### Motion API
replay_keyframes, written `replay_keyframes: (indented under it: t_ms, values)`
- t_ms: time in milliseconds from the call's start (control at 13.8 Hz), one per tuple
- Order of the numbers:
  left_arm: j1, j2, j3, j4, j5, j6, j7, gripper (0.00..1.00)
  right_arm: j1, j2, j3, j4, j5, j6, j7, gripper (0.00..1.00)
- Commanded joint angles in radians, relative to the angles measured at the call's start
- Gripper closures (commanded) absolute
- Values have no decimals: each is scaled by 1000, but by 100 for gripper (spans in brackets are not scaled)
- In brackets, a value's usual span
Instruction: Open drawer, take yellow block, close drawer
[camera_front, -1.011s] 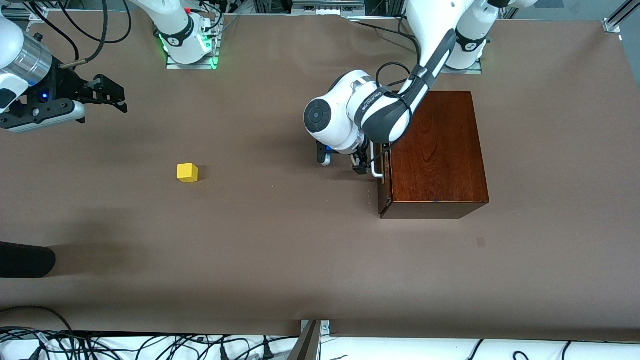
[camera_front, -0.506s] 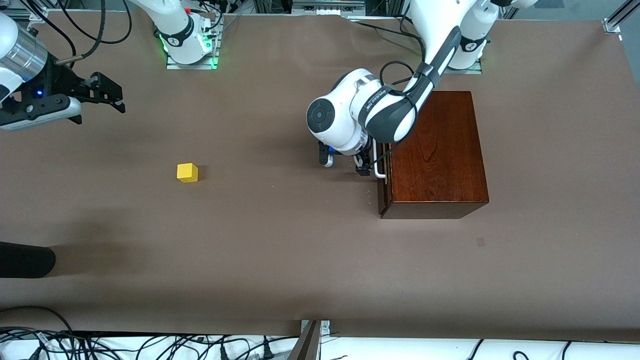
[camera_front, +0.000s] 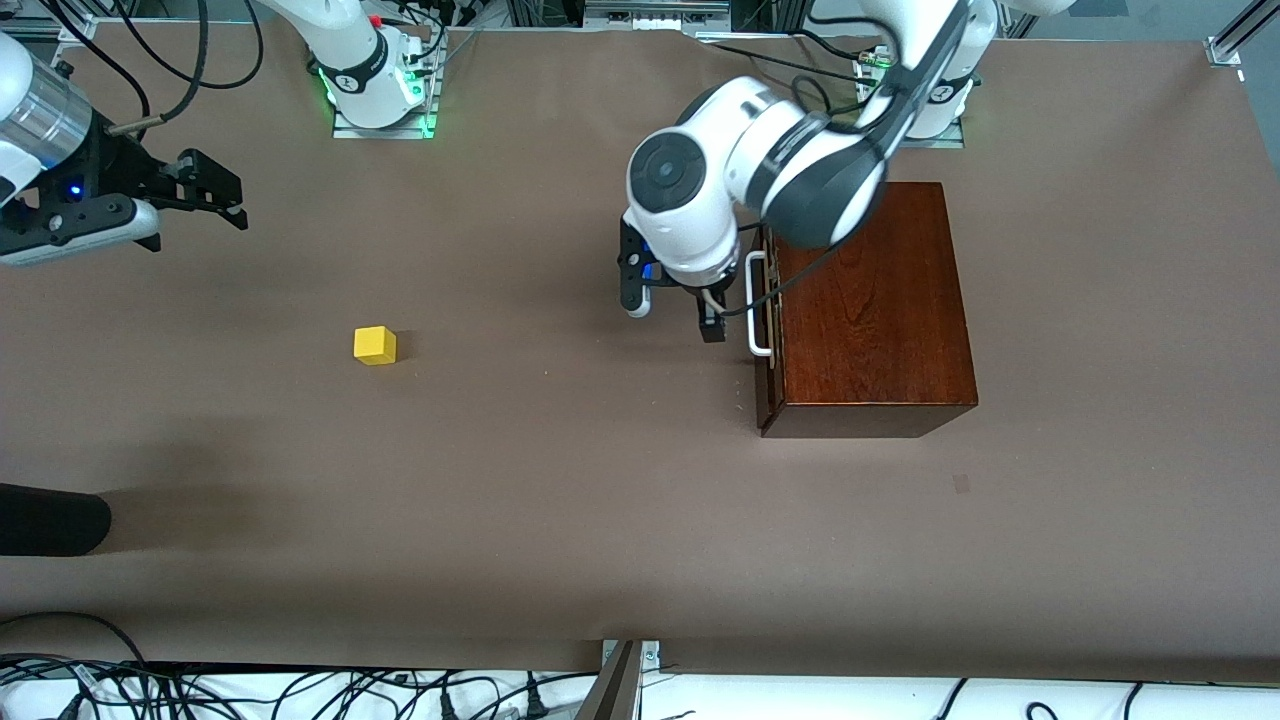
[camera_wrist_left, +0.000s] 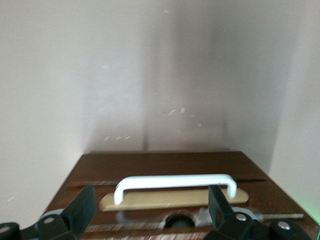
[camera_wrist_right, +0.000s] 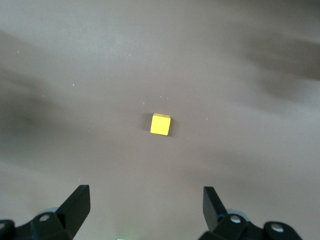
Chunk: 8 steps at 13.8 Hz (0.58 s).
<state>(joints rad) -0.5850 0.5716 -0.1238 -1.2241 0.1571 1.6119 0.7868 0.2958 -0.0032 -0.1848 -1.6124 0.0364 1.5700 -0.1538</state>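
Brown paper covers the whole bench, cables trailing along its near edge, and starting at the right arm's end we find the right end effector hovering high over bare bench, fingers spread wide with nothing between them; it has drifted only slightly from a second ago and looks to be waiting. Its wrist camera stares straight down at the yellow block, which sits alone on the open bench, well apart from everything, exactly where it was in the earlier frames. Moving along, here's the action: the left end effector has pulled away from the white handle. A second ago its fingers were down at the handle's lower end; now the arm has risen and backed off, and the handle shows clear along its full length. From the left wrist view the fingers stand parted on either side of the handle, gripping nothing. At the left arm's end sits the dark wooden box, its drawer looking pushed in flush. With the block out and the drawer shut, my read is that the task is essentially wrapped up, the left arm simply retreating.
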Motion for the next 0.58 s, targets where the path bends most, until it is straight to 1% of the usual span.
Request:
replay_keyframes:
  t_ms: [0,72,144,217,289,433,506]
  values:
    - [190,-61,-13,21,-16,-18,49,0,-14,11,-7,22,3,-39,-9,0]
    - [280,-62,-26,37,-28,-15,73,0,-14,12,-12,22,2,-39,-7,0]
    - [339,-62,-27,67,-30,-11,139,0,-12,14,-12,23,-1,-39,-9,0]
    - [374,-59,-13,115,-28,-12,200,0,-18,12,-9,14,-3,-36,-9,0]
    - [413,-59,-11,142,-25,-24,236,0,-45,12,4,12,-1,-38,-10,0]
    - [506,-65,-22,150,-39,-29,227,0,-114,14,69,12,-3,-35,-13,0]
    - [548,-70,-16,178,-69,-23,210,0,-159,14,115,12,-3,-35,-12,0]
